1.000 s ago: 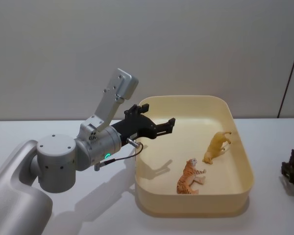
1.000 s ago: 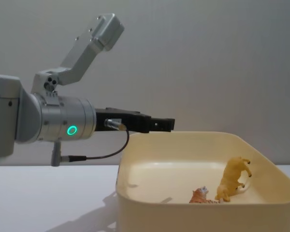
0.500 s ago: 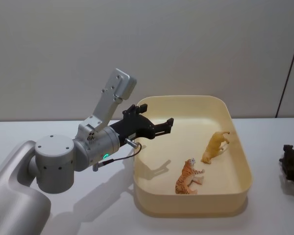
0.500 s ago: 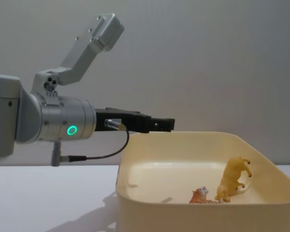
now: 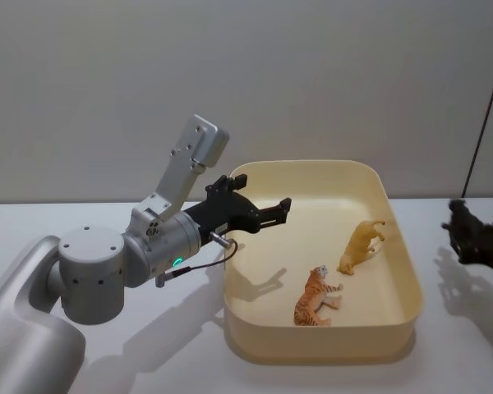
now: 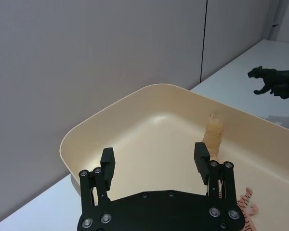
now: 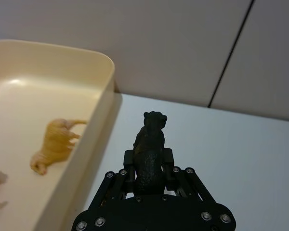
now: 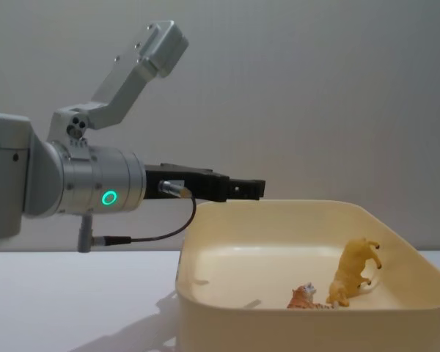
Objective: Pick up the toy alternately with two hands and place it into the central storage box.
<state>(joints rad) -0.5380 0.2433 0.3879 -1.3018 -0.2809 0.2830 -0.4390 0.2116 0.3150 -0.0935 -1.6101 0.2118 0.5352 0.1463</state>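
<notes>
Right gripper (image 7: pixel 149 180) clamps black panther toy (image 7: pixel 150 144) — left gripper (image 6: pixel 155 159) spread wide, empty

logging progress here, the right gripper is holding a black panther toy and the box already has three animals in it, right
Not quite: the box holds two animals, the tiger and the yellow lion, as the head view shows. The right gripper does hold the black panther toy, its jaws shut on it.

plain grey wall (image 5: pixel 312 74), white table (image 5: pixel 148 361).
</notes>
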